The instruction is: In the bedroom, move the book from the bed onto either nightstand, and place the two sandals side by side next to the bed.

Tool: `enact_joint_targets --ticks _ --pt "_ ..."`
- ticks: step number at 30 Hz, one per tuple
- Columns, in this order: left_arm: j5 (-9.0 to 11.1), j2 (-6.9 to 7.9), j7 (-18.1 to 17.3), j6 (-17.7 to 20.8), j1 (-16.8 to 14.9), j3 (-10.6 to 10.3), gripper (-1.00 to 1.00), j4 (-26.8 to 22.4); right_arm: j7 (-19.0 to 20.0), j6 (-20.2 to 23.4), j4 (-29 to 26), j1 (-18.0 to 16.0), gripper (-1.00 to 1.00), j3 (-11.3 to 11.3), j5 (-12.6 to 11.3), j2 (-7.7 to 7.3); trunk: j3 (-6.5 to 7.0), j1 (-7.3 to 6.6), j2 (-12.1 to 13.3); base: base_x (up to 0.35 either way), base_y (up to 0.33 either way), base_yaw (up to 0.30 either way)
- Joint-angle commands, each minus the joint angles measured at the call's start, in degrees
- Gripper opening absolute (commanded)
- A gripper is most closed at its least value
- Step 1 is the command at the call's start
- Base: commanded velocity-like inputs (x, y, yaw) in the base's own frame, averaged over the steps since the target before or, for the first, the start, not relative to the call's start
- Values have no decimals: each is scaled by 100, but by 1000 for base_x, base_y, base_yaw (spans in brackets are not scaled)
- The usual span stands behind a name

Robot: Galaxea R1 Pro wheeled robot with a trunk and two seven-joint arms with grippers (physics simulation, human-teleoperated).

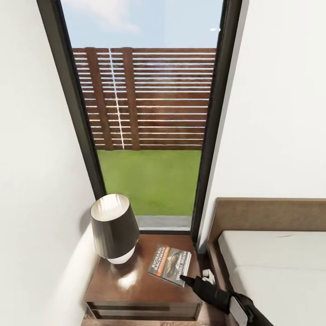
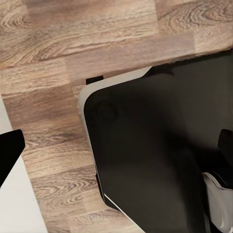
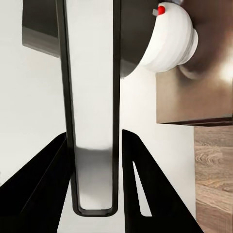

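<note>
Your book [image 1: 170, 265] was held up above the nightstand [image 1: 136, 290] beside the lamp [image 1: 114, 228], right gripper [image 3: 94, 194] gripping it by its edge.

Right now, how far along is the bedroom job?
Book part isn't done yet: the book is still held above the nightstand, beside the lamp and off the bed. In hand: the right tool sits at the book's near corner; the right wrist view shows the book edge-on between its fingers, so it isn't released. Left: setting the book down on the nightstand, and placing both sandals beside the bed.
</note>
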Motion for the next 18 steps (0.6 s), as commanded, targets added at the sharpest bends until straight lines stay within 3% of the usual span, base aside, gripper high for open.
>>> enact_joint_targets --ticks 1,8,18 --pt "60 0 -26 -15 -6 -41 100 0 -3 134 7 -83 -100 -16 -15 0 -13 3 -12 0 0 0" --pt "62 -5 -26 -8 -13 -39 100 -3 -148 317 16 -305 -100 -20 -18 2 -13 3 -12 28 1 0" --pt "60 -10 -26 -6 -18 -47 100 -4 -470 355 32 -388 -100 -32 -23 10 -13 3 -12 120 40 0"
